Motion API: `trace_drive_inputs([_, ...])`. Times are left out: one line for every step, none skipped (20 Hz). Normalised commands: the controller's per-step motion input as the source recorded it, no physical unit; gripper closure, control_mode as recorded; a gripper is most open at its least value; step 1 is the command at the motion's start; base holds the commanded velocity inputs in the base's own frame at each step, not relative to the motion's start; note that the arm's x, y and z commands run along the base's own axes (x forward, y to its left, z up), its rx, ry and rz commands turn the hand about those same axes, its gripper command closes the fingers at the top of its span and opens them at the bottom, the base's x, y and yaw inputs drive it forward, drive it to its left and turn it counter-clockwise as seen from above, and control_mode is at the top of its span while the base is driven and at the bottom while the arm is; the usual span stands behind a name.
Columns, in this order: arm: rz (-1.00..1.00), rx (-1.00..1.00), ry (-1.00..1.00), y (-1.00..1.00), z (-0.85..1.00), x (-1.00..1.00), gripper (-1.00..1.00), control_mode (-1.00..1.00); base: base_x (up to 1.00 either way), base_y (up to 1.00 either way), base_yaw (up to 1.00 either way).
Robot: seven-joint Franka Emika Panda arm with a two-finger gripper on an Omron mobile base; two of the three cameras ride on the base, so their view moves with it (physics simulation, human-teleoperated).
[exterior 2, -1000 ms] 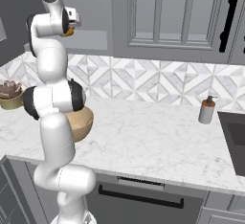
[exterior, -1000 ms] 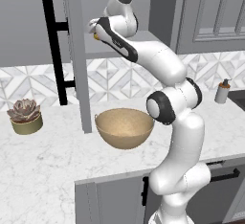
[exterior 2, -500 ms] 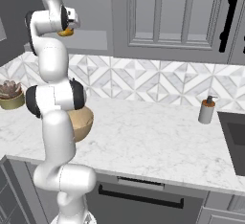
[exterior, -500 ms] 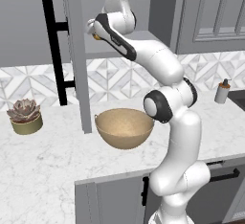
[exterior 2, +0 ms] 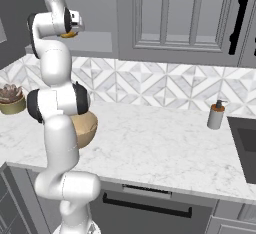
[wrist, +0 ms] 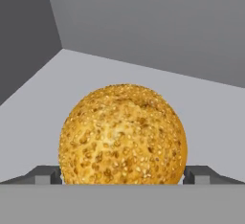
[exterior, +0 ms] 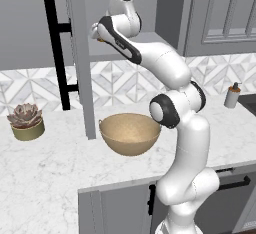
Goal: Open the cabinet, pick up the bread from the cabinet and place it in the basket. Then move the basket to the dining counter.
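Observation:
The grey cabinet stands open, its glass door point(exterior: 80, 53) swung out edge-on with the black bar handle point(exterior: 56, 53) to its left. Reaching onto the cabinet shelf point(exterior 2: 95, 40), my gripper point(exterior: 98, 36) point(exterior 2: 74, 28) is shut on the bread point(wrist: 123, 134), a golden seeded bun that also peeks out as an orange spot point(exterior 2: 68, 34). One dark fingertip point(wrist: 48, 174) presses each side of the bun. Below on the marble worktop sits the tan basket point(exterior: 130, 133), partly hidden behind my arm in the right base view point(exterior 2: 86, 128). The dining counter is out of view.
A succulent pot point(exterior: 26, 123) point(exterior 2: 10, 99) stands at the worktop's left. A soap bottle point(exterior: 231, 95) point(exterior 2: 216, 115) stands to the right beside a dark sink point(exterior 2: 246, 145). The open door hangs over the worktop just left of the basket.
The hand has shifted only slightly at the shelf, with the bread still between the fingers. Basket and door have not moved.

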Motion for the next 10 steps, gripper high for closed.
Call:
trace_drive_inputs([0.00, 0.00, 0.00, 0.03, -0.17, 0.11, -1.00, -1.00, 0.00, 0.00, 0.00])
trace_drive_inputs([0.00, 0.00, 0.00, 0.01, -0.13, 0.07, -1.00, -1.00, 0.00, 0.00, 0.00])
trace_drive_inputs([0.00, 0.00, 0.00, 0.04, -0.09, 0.04, -1.00, -1.00, 0.00, 0.00, 0.00])
trace_drive_inputs([0.00, 0.00, 0.00, 0.06, -0.09, 0.05, -1.00, -1.00, 0.00, 0.00, 0.00])
trace_drive_inputs([0.00, 0.00, 0.00, 0.07, -0.11, 0.06, 1.00, -1.00, 0.00, 0.00, 0.00])
trace_drive_inputs([0.00, 0.00, 0.00, 0.06, -0.11, 0.06, 1.00, -1.00, 0.00, 0.00, 0.00])
trace_drive_inputs([0.00, 0.00, 0.00, 0.06, -0.14, 0.07, 1.00, -1.00, 0.00, 0.00, 0.00])
trace_drive_inputs([0.00, 0.01, 0.00, 0.03, -0.15, 0.07, 1.00, -1.00, 0.00, 0.00, 0.00])
trace_drive_inputs([0.00, 0.01, 0.00, 0.01, -0.16, 0.07, 1.00, -1.00, 0.00, 0.00, 0.00])
trace_drive_inputs([0.00, 0.01, 0.00, 0.02, -0.16, 0.07, 1.00, -1.00, 0.00, 0.00, 0.00])
